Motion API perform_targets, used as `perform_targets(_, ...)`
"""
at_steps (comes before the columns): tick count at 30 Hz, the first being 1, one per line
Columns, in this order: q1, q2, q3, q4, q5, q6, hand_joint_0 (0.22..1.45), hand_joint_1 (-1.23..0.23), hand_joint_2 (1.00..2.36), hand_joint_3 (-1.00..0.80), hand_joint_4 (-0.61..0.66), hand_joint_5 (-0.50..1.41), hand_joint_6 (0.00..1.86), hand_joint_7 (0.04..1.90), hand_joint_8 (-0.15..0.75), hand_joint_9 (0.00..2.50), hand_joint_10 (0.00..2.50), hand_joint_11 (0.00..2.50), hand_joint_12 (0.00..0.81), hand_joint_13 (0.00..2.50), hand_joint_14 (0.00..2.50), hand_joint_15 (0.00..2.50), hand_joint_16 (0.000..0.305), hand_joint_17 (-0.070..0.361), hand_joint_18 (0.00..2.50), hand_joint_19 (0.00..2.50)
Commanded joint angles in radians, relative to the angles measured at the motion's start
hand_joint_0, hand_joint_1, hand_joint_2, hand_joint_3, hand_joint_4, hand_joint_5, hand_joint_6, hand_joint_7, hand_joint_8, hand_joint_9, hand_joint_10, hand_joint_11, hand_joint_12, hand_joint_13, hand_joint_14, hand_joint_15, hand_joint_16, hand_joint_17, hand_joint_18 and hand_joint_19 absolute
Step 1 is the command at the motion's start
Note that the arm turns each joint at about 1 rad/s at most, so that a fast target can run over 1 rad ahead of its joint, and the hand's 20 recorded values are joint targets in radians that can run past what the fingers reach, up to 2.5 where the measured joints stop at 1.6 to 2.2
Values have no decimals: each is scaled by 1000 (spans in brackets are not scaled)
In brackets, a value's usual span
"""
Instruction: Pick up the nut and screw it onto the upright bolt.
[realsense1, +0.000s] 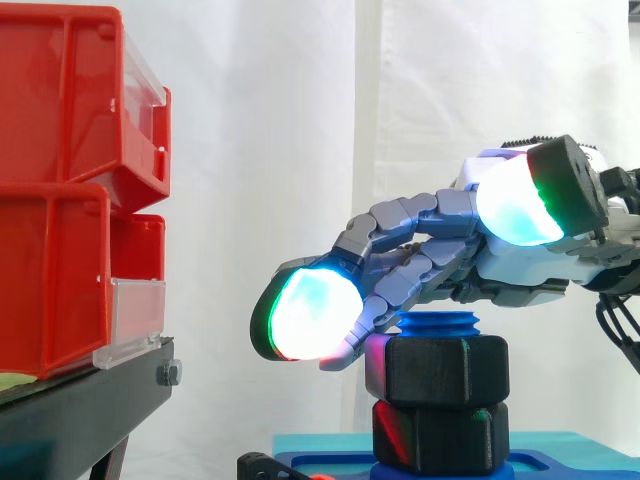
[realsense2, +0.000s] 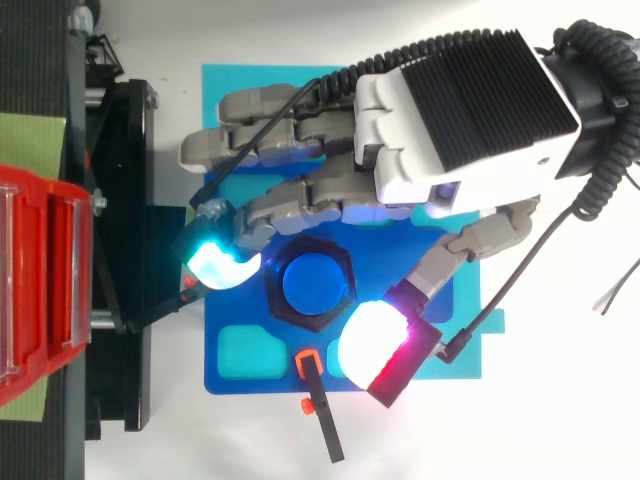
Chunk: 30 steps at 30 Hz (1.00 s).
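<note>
One black hexagonal nut (realsense1: 447, 370) near top of blue upright bolt (realsense2: 313, 284); hand (realsense2: 460, 120) hovers open above it, fingers at 9 and 5 o'clock.

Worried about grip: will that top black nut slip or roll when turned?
Probably stiff: the nut looks like solid plastic. Its flat hex sides should resist slipping under the fingers. Sitting round the bolt, it likely can't roll or tip.
</note>
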Motion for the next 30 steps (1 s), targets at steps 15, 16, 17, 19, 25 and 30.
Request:
perform_targets(15,1,0,-1,-5,-1,2,476,-284,1000,-500,193,-169,502,794,231,295,0,0,316,32,0,0,36,82,0,0)
perform_targets(16,0,0,-1,-4,1,2,476,-284,1000,-500,194,-169,502,795,232,296,0,0,316,32,0,0,36,82,0,0)
perform_targets(17,1,0,-1,-2,1,2,477,-285,1000,-500,194,-169,503,798,231,297,0,0,316,33,0,0,36,82,0,0)
perform_targets(19,3,0,-1,-2,1,2,477,-284,1000,-500,193,-169,503,797,231,298,0,0,316,33,0,0,36,82,0,0)
perform_targets(25,3,0,-1,-1,-1,8,477,-284,1000,-500,195,-168,503,799,232,316,0,0,314,39,0,0,36,82,0,0)
perform_targets(30,3,0,-1,-5,1,8,478,-296,1000,-500,202,-163,502,796,234,368,0,0,315,70,0,0,36,82,0,0)
